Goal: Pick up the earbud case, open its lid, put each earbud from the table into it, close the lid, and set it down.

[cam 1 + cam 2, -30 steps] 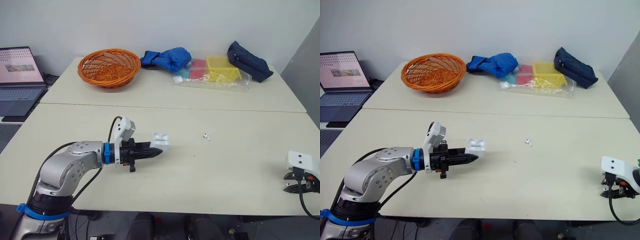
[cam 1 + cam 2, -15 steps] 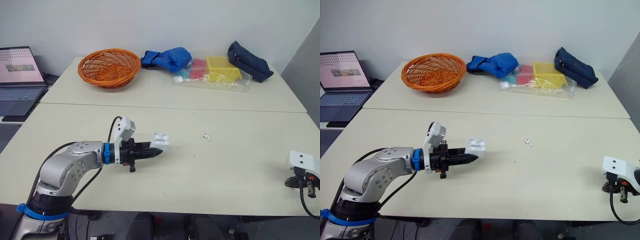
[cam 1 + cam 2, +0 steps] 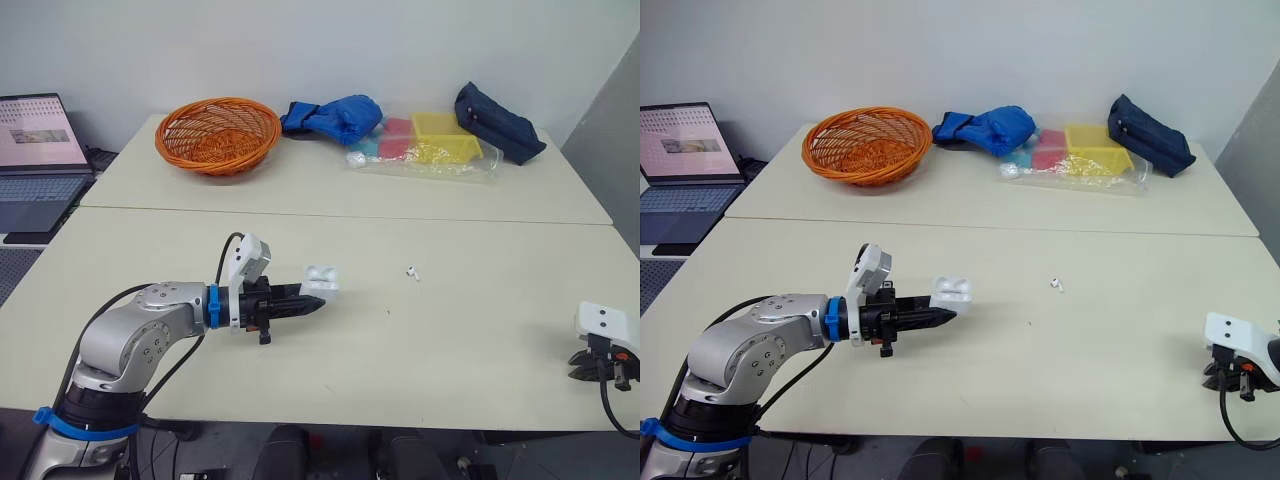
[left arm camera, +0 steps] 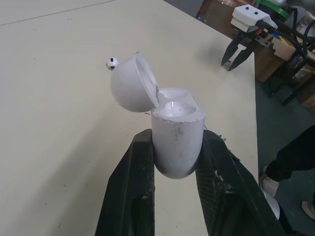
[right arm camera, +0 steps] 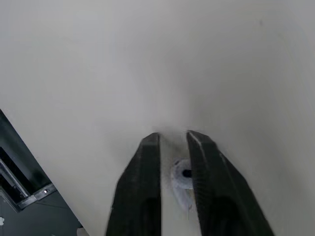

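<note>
My left gripper [image 3: 318, 303] hovers just above the table's middle left, shut on the white earbud case [image 4: 176, 132]. The case's lid [image 4: 130, 83] stands hinged open, and the two wells inside look hollow. One white earbud [image 3: 411, 272] lies on the table to the right of the case. At the table's front right corner, my right gripper [image 5: 173, 135] points down at the surface. It is slightly open around a second earbud [image 5: 182, 176], which sits between its fingers [image 5: 147, 172].
An orange wicker basket [image 3: 218, 133] stands at the back left. Blue cloth [image 3: 335, 117], a clear bag of coloured items [image 3: 425, 150] and a dark blue pouch [image 3: 497, 122] line the back. A laptop [image 3: 38, 150] sits off the table's left side.
The right gripper has stayed in place at the front right corner and its fingers have drawn closer together. The left gripper and the open case have stayed still.
</note>
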Available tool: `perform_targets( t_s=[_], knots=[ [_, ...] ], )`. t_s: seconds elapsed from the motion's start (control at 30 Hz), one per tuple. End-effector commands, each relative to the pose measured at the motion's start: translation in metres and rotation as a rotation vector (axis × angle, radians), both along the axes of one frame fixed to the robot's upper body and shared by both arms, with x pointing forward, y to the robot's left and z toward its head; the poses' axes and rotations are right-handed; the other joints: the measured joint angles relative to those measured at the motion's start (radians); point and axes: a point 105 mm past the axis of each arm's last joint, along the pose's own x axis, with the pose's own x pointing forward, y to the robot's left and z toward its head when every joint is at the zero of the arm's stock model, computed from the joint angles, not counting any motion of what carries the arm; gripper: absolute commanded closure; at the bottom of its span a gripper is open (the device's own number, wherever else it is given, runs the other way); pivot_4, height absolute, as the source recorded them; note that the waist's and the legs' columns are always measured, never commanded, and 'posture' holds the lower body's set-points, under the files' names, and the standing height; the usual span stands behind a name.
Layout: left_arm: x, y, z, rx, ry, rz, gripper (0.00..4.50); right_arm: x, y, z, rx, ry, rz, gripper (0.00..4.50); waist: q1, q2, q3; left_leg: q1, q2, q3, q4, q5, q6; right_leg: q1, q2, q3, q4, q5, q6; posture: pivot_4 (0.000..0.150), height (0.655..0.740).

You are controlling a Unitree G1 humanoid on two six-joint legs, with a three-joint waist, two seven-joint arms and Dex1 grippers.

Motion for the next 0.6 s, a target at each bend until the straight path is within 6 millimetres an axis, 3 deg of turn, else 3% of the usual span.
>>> perform_targets(
  t_s=[0.03, 0.2, 0.3, 0.6],
  knots=[
    [-0.004, -0.003, 0.011, -0.016, -0.046, -0.025, 3.75, 0.005, -0.001, 0.016, -0.003, -0.045, -0.011, 2.19, 0.0, 0.0, 0.0, 0.0, 0.0, 0.0, 0.0, 0.0, 0.0, 0.0, 0.0, 0.0, 0.0, 0.0, 0.0, 0.15, 0.74],
    [-0.004, -0.005, 0.01, -0.021, -0.043, -0.027, 3.75, -0.002, -0.012, 0.014, -0.044, -0.032, -0.026, 0.38, 0.0, 0.0, 0.0, 0.0, 0.0, 0.0, 0.0, 0.0, 0.0, 0.0, 0.0, 0.0, 0.0, 0.0, 0.0, 0.15, 0.74],
    [-0.005, -0.006, 0.009, -0.024, -0.041, -0.028, 3.75, -0.006, -0.021, 0.011, -0.061, -0.021, -0.037, 0.38, 0.0, 0.0, 0.0, 0.0, 0.0, 0.0, 0.0, 0.0, 0.0, 0.0, 0.0, 0.0, 0.0, 0.0, 0.0, 0.15, 0.74],
    [-0.004, -0.006, 0.01, -0.021, -0.042, -0.028, 3.75, -0.003, -0.019, 0.007, -0.041, -0.028, -0.042, 0.38, 0.0, 0.0, 0.0, 0.001, 0.0, 0.001, 0.0, 0.0, 0.0, 0.0, 0.0, 0.0, 0.001, -0.001, -0.001, 0.15, 0.74]
  ],
)
